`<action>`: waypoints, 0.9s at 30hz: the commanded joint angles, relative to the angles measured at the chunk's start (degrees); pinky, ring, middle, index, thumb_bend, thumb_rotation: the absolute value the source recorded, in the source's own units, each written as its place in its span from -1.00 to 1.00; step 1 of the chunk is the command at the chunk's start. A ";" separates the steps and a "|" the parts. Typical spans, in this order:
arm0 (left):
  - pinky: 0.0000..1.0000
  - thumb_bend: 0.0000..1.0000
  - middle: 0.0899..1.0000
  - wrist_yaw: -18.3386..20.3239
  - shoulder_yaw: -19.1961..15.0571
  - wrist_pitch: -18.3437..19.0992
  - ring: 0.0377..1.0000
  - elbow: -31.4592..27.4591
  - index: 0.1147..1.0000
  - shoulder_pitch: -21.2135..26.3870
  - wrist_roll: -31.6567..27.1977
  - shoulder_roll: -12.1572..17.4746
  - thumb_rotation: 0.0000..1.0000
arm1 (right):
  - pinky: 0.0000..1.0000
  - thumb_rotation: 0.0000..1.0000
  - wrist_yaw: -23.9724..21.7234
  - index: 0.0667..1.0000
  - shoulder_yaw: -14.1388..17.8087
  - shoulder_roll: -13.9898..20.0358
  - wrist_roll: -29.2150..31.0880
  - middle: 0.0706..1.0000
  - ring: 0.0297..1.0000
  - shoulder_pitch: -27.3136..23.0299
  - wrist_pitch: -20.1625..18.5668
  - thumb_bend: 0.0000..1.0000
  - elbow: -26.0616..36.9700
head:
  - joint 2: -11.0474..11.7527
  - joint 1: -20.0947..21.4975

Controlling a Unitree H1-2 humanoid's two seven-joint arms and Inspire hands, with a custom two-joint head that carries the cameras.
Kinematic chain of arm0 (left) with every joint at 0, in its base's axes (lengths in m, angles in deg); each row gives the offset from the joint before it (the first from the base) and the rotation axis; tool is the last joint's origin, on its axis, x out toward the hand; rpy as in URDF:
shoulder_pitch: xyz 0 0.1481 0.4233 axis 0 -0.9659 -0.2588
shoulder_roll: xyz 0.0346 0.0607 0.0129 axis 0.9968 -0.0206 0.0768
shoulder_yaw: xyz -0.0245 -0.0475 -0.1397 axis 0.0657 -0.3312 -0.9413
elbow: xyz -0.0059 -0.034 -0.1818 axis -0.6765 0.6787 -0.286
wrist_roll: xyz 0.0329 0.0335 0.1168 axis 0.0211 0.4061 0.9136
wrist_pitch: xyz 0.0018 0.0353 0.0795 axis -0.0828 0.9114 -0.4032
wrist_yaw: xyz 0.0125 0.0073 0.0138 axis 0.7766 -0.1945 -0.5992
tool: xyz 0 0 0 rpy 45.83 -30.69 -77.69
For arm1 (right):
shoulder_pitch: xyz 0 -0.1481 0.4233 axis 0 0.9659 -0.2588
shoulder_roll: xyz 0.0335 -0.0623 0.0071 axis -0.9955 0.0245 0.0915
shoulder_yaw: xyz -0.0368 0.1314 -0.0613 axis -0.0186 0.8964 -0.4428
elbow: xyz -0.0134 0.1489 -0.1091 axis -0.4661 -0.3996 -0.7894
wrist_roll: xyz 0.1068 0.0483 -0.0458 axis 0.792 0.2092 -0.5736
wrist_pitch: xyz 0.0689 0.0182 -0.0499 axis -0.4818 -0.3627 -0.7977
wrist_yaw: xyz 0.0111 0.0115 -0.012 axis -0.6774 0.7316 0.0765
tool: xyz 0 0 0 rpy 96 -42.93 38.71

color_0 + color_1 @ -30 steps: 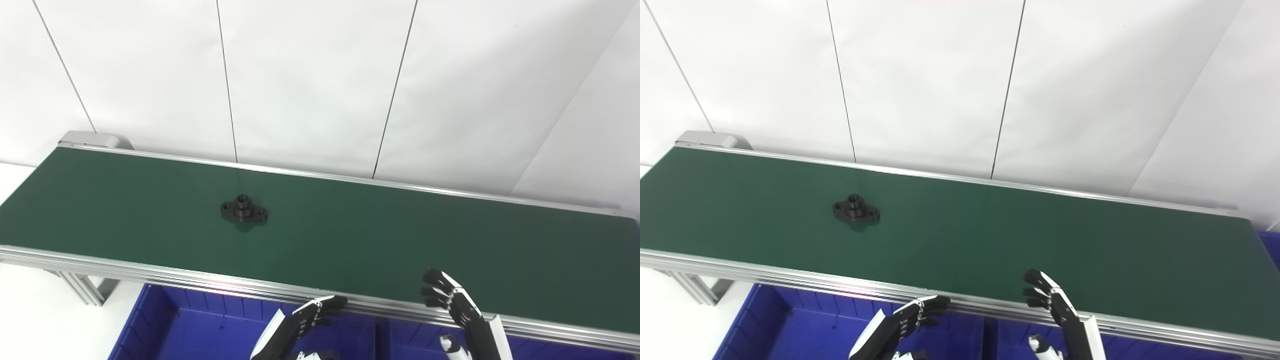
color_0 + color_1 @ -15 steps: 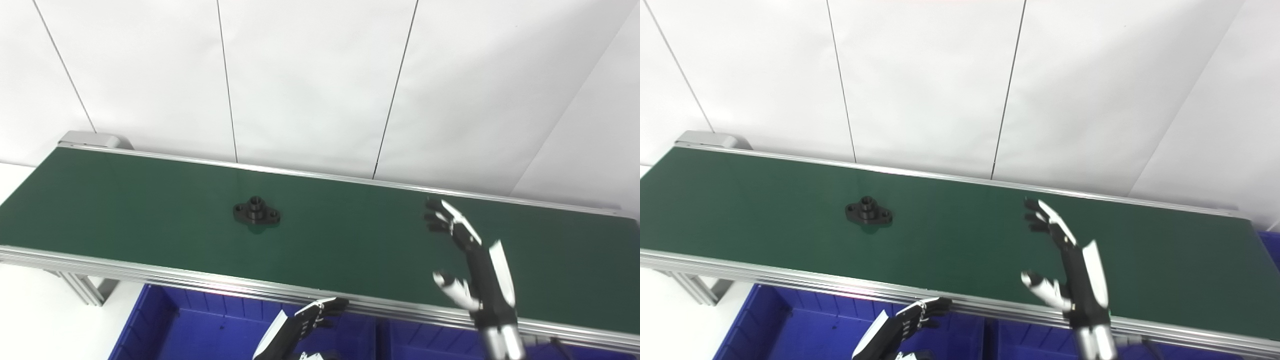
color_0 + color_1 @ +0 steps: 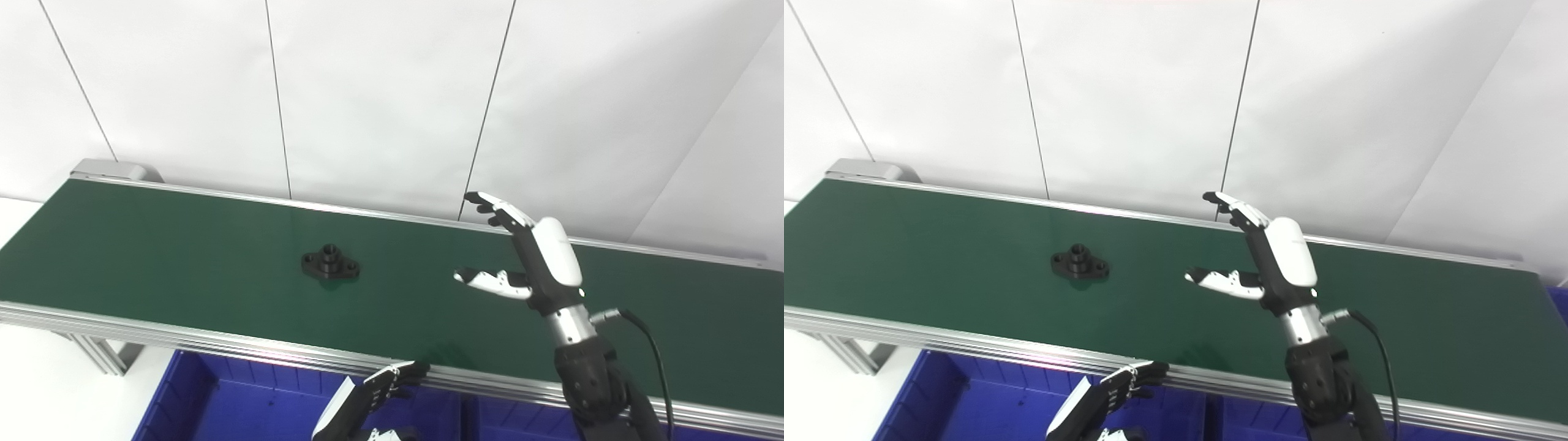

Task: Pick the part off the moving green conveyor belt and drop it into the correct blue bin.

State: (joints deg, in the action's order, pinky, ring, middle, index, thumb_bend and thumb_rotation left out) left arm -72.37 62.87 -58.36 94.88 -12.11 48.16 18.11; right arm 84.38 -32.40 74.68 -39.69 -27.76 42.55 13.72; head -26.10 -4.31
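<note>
Conveyor belt (image 3: 153,245), dark green with silver aluminium rails, runs across the scene from the far left toward the right, in front of a white panelled wall (image 3: 380,92). Toward the left half of the belt lies the part (image 3: 330,266), a small black flange with a raised round hub in the middle and a hole at each end; it sits flat on the green surface, about midway between the far rail and the near rail, and nothing touches it. Below the belt's near rail, at the bottom edge, sit two blue bins (image 3: 245,404) side by side, only their upper parts in view. The left hand (image 3: 383,386) shows low at the bottom, over the blue bins and just at the near rail, its dark fingers loosely curled and holding nothing. Farther right, the right hand (image 3: 527,254) is raised above the belt, well apart from the part, with its fingers stretched out toward the far rail and its white-tipped thumb spread wide toward the left; it grips nothing. A black cable (image 3: 643,343) loops off its wrist
</note>
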 commanded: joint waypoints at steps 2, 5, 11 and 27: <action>0.55 0.76 0.64 -0.90 0.36 -2.19 0.64 -0.63 0.55 1.25 0.22 -1.27 0.47 | 0.24 0.66 -0.62 0.62 -1.07 0.35 -3.44 0.63 0.51 -3.77 -5.03 0.68 0.19 | -0.02 -0.15; 0.53 0.76 0.64 -1.10 0.40 -2.53 0.64 -0.29 0.56 1.35 0.32 -1.36 0.47 | 0.23 0.52 -0.93 0.59 -2.33 0.60 -5.16 0.62 0.50 -5.62 -6.94 0.76 -1.77 | 0.02 -0.25; 0.54 0.76 0.63 -0.95 0.41 -2.71 0.64 0.30 0.55 1.55 -0.57 -1.42 0.44 | 0.20 0.46 -0.04 0.57 -4.96 0.88 -7.38 0.60 0.48 -9.11 -7.44 0.77 -6.36 | 0.08 -0.22; 0.50 0.79 0.66 -2.26 1.19 -2.14 0.67 -0.04 0.58 1.47 2.24 -2.21 0.49 | 0.33 0.51 1.60 0.59 -11.77 -2.40 -12.75 0.60 0.52 -15.83 -13.15 0.79 -16.91 | 0.32 -0.82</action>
State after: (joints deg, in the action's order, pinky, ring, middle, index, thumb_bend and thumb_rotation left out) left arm -73.76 63.58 -58.67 96.24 -11.43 50.30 17.01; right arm 84.03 -44.19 72.68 -52.41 -40.28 30.57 -3.77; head -25.75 -5.01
